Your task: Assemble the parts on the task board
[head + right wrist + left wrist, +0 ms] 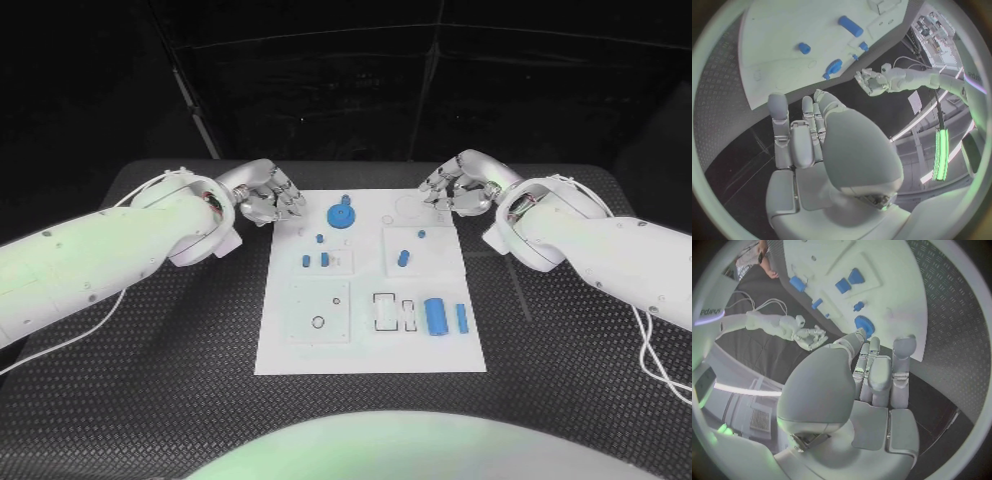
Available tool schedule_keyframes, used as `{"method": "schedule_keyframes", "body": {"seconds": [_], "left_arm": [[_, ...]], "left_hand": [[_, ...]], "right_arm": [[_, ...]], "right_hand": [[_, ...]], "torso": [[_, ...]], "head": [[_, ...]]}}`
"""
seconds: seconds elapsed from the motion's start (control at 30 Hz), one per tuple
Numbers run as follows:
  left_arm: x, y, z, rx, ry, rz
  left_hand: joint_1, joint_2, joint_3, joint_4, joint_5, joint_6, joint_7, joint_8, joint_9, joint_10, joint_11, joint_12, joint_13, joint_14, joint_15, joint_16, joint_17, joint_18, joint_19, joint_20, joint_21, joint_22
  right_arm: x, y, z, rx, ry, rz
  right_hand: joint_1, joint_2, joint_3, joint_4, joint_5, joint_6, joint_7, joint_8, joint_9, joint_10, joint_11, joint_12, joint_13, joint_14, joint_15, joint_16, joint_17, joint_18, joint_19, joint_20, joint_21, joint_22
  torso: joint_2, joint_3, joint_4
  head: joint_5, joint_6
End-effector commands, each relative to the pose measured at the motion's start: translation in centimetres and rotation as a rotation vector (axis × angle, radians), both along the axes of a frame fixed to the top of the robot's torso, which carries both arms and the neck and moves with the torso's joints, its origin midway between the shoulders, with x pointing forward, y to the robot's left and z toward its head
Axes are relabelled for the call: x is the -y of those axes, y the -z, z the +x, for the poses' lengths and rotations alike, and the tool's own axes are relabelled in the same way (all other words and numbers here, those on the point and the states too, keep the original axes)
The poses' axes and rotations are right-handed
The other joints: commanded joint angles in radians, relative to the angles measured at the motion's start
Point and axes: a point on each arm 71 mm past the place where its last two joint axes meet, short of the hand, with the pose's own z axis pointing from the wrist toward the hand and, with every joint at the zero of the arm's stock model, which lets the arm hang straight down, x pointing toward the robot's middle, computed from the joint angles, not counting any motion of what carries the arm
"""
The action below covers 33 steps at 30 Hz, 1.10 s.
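The white task board lies in the middle of the black table. A round blue part sits near its far edge, with small blue parts below it. Two blue cylinders lie at the board's right side. My left hand hovers off the board's far left corner and holds nothing. My right hand hovers at the far right corner, also with nothing in it. In the left wrist view my left hand's fingers reach towards the round blue part. The right wrist view shows that part beyond my right hand's fingers.
Raised white blocks with small blue pieces stand on the board's middle. A square plate with holes and rectangular slots lie on its near half. Black ribbed table surrounds the board. White cables hang from both arms.
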Motion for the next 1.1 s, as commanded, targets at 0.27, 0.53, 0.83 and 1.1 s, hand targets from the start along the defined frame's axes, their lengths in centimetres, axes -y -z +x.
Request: {"method": "schedule_keyframes", "body": {"seconds": [0.27, 0.53, 0.83, 1.1], "left_arm": [[-1.2, -0.8, -1.2, -0.087, -0.146, -0.626], [-0.7, -0.6, -1.9, -0.107, -0.129, -0.693], [-0.8, -0.4, -1.9, -0.114, -0.138, -0.717], [-0.7, -0.4, -1.9, -0.117, -0.136, -0.721]], "left_hand": [[0.000, 0.013, 0.012, -0.015, -0.002, 0.023, 0.004, 0.012, -0.012, -0.001, 0.004, 0.022, 0.006, -0.109, 0.005, -0.177, -0.236, 0.042, -0.101, 0.005, -0.197, -0.129], [-0.003, 0.015, 0.012, -0.018, -0.002, 0.025, 0.006, 0.012, -0.015, -0.008, 0.006, 0.026, 0.007, -0.127, 0.006, -0.206, -0.273, 0.042, -0.107, 0.007, -0.210, -0.137], [-0.002, 0.016, 0.012, -0.019, -0.002, 0.025, 0.006, 0.012, -0.016, -0.008, 0.006, 0.028, 0.008, -0.131, 0.006, -0.213, -0.281, 0.042, -0.108, 0.007, -0.214, -0.139], [-0.002, 0.017, 0.012, -0.020, -0.002, 0.025, 0.006, 0.012, -0.016, -0.008, 0.006, 0.029, 0.008, -0.132, 0.006, -0.215, -0.283, 0.042, -0.108, 0.007, -0.215, -0.139]], "right_arm": [[-0.8, 1.6, -1.7, 0.070, -0.077, -0.367], [-1.8, 2.4, -2.7, 0.062, -0.106, -0.395], [-2.5, 2.9, -3.0, 0.044, -0.127, -0.402], [-2.7, 3.3, -2.8, 0.036, -0.121, -0.409]], "right_hand": [[-0.038, -0.049, 0.037, 0.011, -0.051, -0.013, 0.011, -0.043, -0.002, -0.020, 0.021, -0.098, -0.097, 0.040, 0.014, 0.010, 0.008, 0.010, 0.006, 0.011, 0.004, 0.005], [-0.049, -0.059, 0.041, 0.010, -0.077, -0.015, 0.020, -0.055, -0.001, -0.025, 0.030, -0.116, -0.125, 0.043, 0.021, 0.016, 0.016, 0.008, 0.012, 0.018, 0.009, 0.015], [-0.036, -0.049, 0.070, -0.001, -0.077, 0.010, 0.017, -0.054, 0.002, 0.003, 0.026, -0.121, -0.151, 0.043, 0.018, 0.017, 0.017, 0.007, 0.024, 0.018, 0.022, 0.033], [-0.028, -0.032, 0.130, -0.010, -0.116, 0.036, 0.010, -0.055, 0.002, 0.034, 0.019, -0.128, -0.182, 0.044, 0.012, 0.022, 0.023, 0.004, 0.036, 0.013, 0.038, 0.055]], "torso": [[0.000, -0.0012, -0.0001], [0.001, 0.0001, -0.0006], [0.002, -0.0003, -0.0002], [0.001, -0.0001, 0.0005]], "head": [[-0.029, 0.017], [-0.030, 0.023], [-0.032, 0.023], [-0.035, 0.021]]}}
